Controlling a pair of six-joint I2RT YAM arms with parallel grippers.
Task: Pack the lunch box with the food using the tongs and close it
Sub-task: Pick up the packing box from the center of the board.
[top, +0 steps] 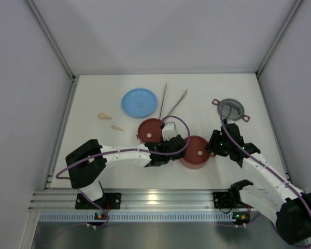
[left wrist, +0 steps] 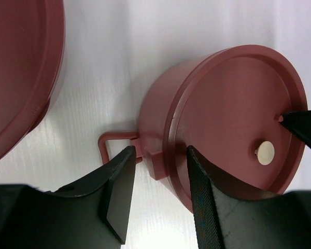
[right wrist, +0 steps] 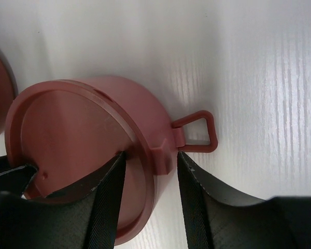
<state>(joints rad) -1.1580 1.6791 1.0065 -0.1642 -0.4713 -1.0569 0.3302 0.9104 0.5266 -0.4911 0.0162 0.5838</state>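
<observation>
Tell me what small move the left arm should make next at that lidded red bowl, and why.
Probably close the left tool on the bowl's rim: its fingers straddle it beside the loop handle without gripping, and the right tool brackets the opposite side.

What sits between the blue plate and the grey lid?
The tongs, lying beside the blue plate; from there to the grey lid is bare table, per the top view.

Insides of near bowl [left wrist: 155,114] & far bowl [left wrist: 20,67] hidden under lids [left wrist: 233,104], far bowl cut off at left edge in both wrist views, 2 pale bits [top: 104,116] on table [top: 93,166] too small to ID, unclear whether left gripper [left wrist: 159,154] or right gripper [right wrist: 151,155] actually pinches near bowl's rim
</observation>
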